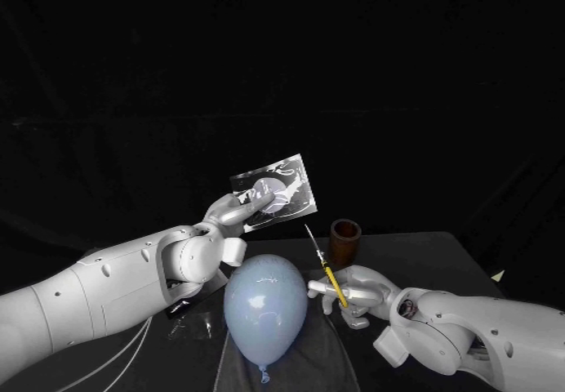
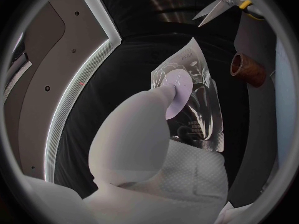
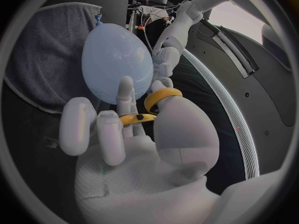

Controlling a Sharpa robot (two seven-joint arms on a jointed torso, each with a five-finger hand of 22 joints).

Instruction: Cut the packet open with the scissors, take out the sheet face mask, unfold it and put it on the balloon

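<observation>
My left hand (image 1: 231,214) holds the shiny face-mask packet (image 1: 280,189) up above the table, pinched at its left edge; the packet (image 2: 190,99) faces the camera and looks whole. My right hand (image 1: 353,292) grips the yellow-handled scissors (image 1: 325,265), blades pointing up toward the packet, their tips a short way below it. The scissor blades (image 2: 215,7) stand slightly apart. The yellow handles (image 3: 156,104) ring my right hand's (image 3: 134,149) fingers. The pale blue balloon (image 1: 265,306) lies on the table between both hands, knot toward me; the balloon (image 3: 115,59) rests on a grey cloth.
A brown cylindrical cup (image 1: 345,237) stands on the table behind the right hand, also visible as the cup (image 2: 248,69) beside the packet. The grey cloth (image 3: 47,50) lies under the balloon. A thin cable (image 1: 153,335) trails along my left arm.
</observation>
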